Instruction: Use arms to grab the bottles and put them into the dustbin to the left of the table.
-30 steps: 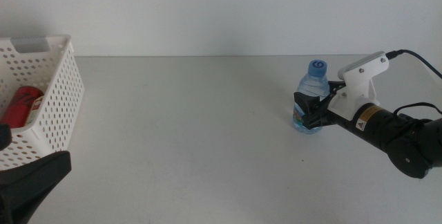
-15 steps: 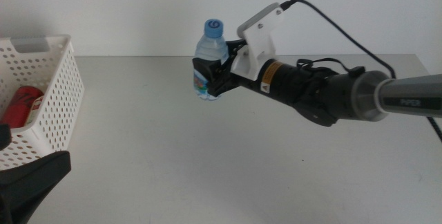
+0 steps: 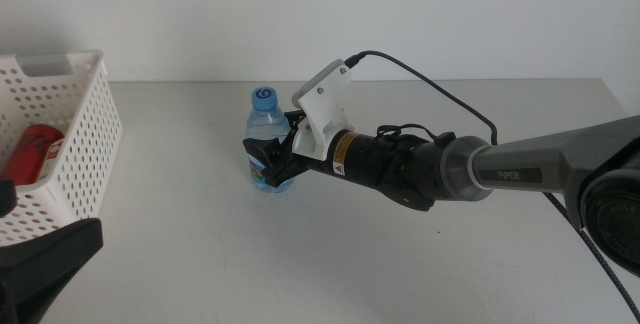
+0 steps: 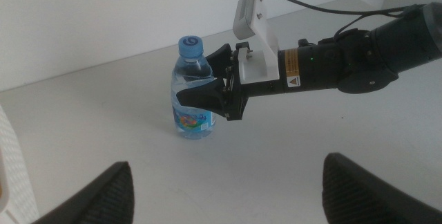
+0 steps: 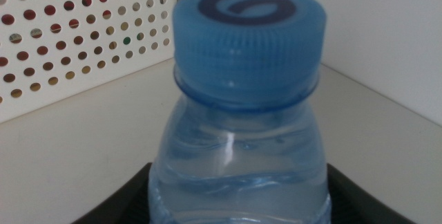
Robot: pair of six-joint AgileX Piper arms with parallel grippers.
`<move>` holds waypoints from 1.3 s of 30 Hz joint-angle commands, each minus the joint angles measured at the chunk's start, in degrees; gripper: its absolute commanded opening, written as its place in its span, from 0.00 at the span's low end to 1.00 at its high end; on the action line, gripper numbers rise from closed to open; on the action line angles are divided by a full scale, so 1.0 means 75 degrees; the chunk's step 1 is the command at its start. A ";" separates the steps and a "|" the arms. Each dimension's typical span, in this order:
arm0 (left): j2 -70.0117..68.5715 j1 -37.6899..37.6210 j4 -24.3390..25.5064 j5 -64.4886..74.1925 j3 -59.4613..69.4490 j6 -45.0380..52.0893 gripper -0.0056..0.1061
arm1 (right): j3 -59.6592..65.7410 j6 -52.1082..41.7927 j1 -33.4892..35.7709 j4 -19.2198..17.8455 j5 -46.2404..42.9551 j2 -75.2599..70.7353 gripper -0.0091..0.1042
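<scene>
Table (image 3: 200, 244), w/ basket (image 3: 85, 154) at its left edge; red can (image 3: 28, 152) inside, rest of basket cut off. Right gripper (image 3: 270, 156) clamped round the water bottle (image 3: 265, 136) mid-body, approx mid-table. Bottle prob light, thin-walled, squashy; grip below shoulder. Base touches table. Left gripper (image 4: 228, 189) waits nearby, spread wide.

The water bottle (image 3: 265, 140), clamped in the right tool (image 3: 272, 157), has been carried leftward across the table (image 3: 200, 214), raised on the way, and brought nearer the dustbin (image 3: 85, 154).
</scene>
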 commanded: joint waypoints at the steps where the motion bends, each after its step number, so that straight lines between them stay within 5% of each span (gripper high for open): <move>1: 0.0068 -0.0056 -0.0102 -0.0576 -0.0181 -0.0106 0.89 | -0.0301 0.0138 0.0031 0.0179 -0.0905 -0.0531 0.23; 8: 0.0068 -0.0056 -0.0102 -0.0576 -0.0181 -0.0106 0.89 | -0.0284 0.0502 0.0031 0.0043 -0.1062 -0.0539 0.74; 12: 0.0068 -0.0056 -0.0102 -0.0576 -0.0181 -0.0106 0.89 | -0.0204 0.0501 0.0031 -0.0048 -0.1054 -0.0682 0.91; 23: 0.0068 -0.0056 -0.0102 -0.0576 -0.0181 -0.0106 0.89 | 0.3356 0.0511 -0.0043 0.0689 -0.0679 -0.3690 0.91; 30: 0.0068 -0.0056 -0.0102 -0.0576 -0.0181 -0.0106 0.89 | 0.4539 0.0500 -0.0018 0.1196 0.2796 -0.6830 0.85; 33: 0.0068 -0.0056 -0.0102 -0.0578 -0.0165 -0.0106 0.89 | 0.4522 0.0262 0.0043 0.1955 0.4050 -0.8086 0.80; 39: 0.0068 -0.0056 -0.0102 -0.0578 -0.0165 -0.0106 0.89 | 0.4385 -0.2835 0.0042 0.4608 0.6063 -0.9758 0.70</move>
